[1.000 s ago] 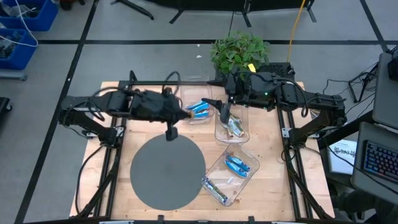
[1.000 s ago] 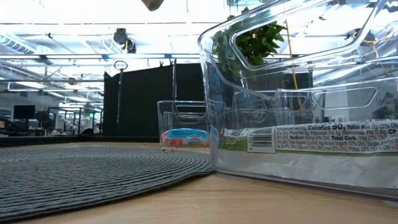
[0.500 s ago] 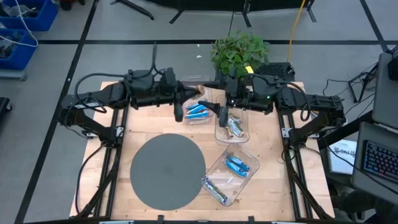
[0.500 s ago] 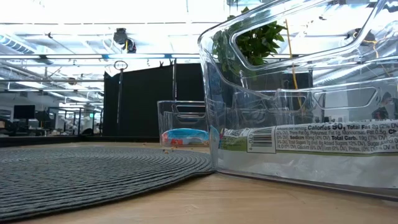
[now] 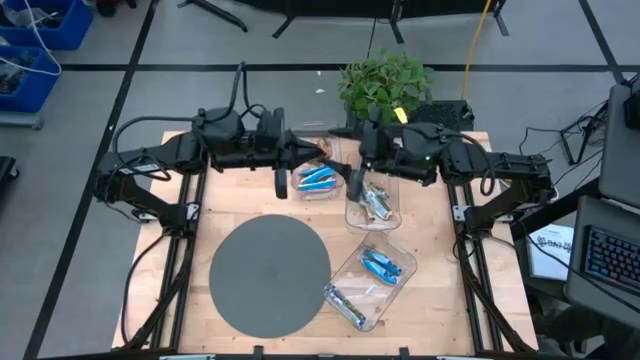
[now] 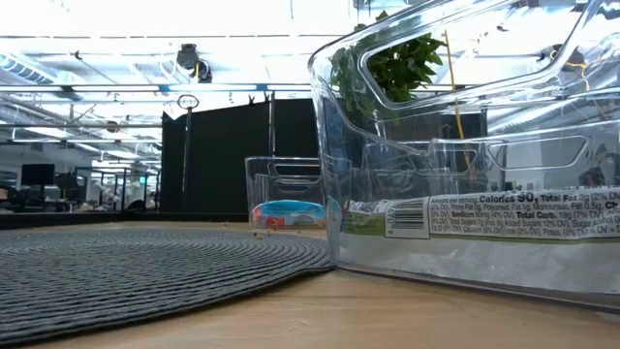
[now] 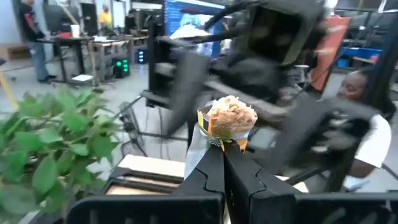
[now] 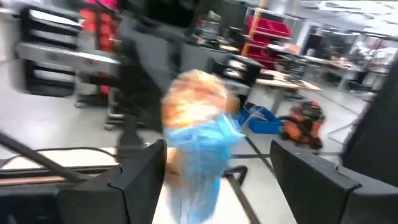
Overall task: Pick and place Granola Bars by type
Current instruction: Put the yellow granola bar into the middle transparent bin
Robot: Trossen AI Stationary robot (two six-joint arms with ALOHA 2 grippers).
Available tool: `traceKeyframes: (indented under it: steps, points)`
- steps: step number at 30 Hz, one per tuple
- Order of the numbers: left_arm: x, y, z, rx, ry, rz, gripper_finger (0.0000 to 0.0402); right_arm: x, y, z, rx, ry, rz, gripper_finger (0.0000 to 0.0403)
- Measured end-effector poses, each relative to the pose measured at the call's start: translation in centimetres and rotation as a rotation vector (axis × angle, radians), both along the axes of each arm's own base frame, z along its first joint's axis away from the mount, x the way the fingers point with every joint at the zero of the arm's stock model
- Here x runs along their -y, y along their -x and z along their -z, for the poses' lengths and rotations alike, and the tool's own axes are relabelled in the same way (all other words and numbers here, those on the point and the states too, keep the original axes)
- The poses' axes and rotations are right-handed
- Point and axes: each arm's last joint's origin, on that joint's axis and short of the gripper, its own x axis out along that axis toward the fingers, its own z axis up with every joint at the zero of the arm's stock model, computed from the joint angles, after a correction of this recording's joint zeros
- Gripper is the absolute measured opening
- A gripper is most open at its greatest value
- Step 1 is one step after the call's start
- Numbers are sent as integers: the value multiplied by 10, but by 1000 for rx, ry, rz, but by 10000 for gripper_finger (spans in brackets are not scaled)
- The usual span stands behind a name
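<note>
The left gripper (image 5: 283, 184) has swung from over the mat (image 5: 270, 275) up to 11 o'clock, beside the far bin (image 5: 330, 193) of blue bars (image 5: 316, 178). It pinches a tan bar (image 7: 229, 121). The right gripper (image 5: 357, 184) hangs spread over the middle bin (image 5: 351, 213), the same tan bar (image 8: 199, 158) between its fingers. A handover looks near.

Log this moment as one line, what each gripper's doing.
left gripper: shut on tan bar, beside blue-bar bin | right gripper: open, at middle bin edge
</note>
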Motion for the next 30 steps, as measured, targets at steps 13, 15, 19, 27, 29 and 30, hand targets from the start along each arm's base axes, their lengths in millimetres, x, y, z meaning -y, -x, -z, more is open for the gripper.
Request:
traceKeyframes:
  steps: [13, 15, 19, 27, 29, 30]
  points:
    - [8, 0, -7, 74, -47, 43, 0, 1, -4, 3, -2, -9, 25, 279]
    - [8, 0, -8, 77, -47, 43, 0, 1, -4, 2, 8, -15, 24, 278]
    - [8, 0, -8, 80, -47, 43, 0, 1, -4, 2, 9, -16, 21, 258]
    - [8, 0, -8, 76, -43, 42, 0, -1, -5, 2, 13, -30, -53, 134]
    - [8, 0, -8, 77, -43, 41, 0, -1, -5, 2, 13, -29, -54, 89]
    - [8, 0, -8, 76, -43, 41, 0, -1, -5, 2, 13, -28, -54, 66]
